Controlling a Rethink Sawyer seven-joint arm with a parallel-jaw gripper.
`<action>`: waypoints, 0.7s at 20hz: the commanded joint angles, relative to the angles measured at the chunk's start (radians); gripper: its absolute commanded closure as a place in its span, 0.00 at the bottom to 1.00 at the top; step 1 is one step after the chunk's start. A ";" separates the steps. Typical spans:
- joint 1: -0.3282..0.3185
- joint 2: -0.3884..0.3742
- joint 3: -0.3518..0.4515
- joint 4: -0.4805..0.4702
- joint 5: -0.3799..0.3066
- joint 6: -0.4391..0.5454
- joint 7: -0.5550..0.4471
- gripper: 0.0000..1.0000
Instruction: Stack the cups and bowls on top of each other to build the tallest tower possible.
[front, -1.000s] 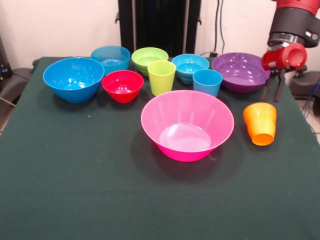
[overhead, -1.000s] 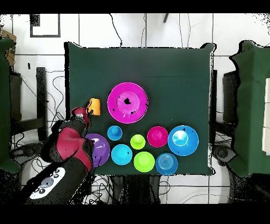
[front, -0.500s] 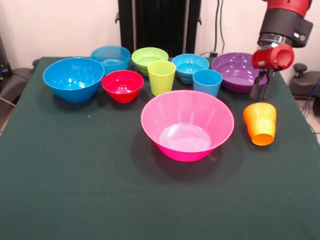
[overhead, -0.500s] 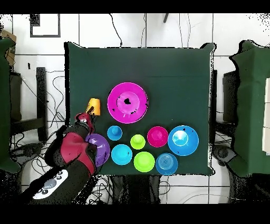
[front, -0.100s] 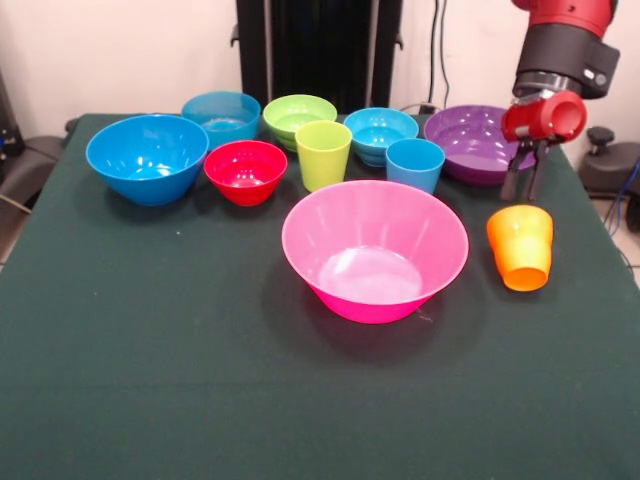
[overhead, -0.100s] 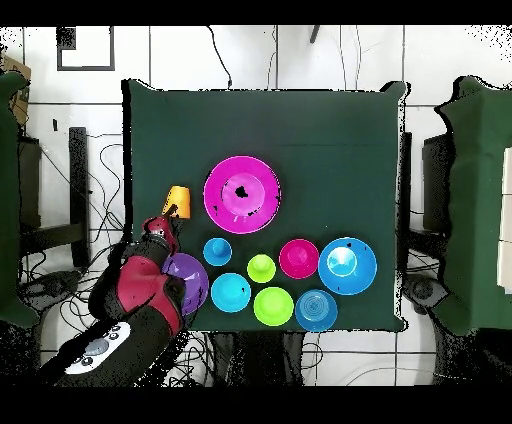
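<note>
We saw our jaws (front, -0.100s: 523, 187), slightly spread and empty, hanging just behind the tilted orange cup (front, -0.100s: 521, 246); we judged a careless descent could knock it off the surface (front, -0.100s: 150, 330).

The largest bowl (front, -0.100s: 375, 250) sits before a row of bowls and cups, one cup (front, -0.100s: 521, 246) lying apart beside it.
</note>
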 joint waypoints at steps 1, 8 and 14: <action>0.010 0.075 0.152 0.023 -0.001 -0.012 0.035 0.00; 0.014 0.118 0.146 -0.006 0.024 -0.031 0.030 0.00; 0.009 0.111 0.152 -0.003 0.022 -0.032 0.027 0.00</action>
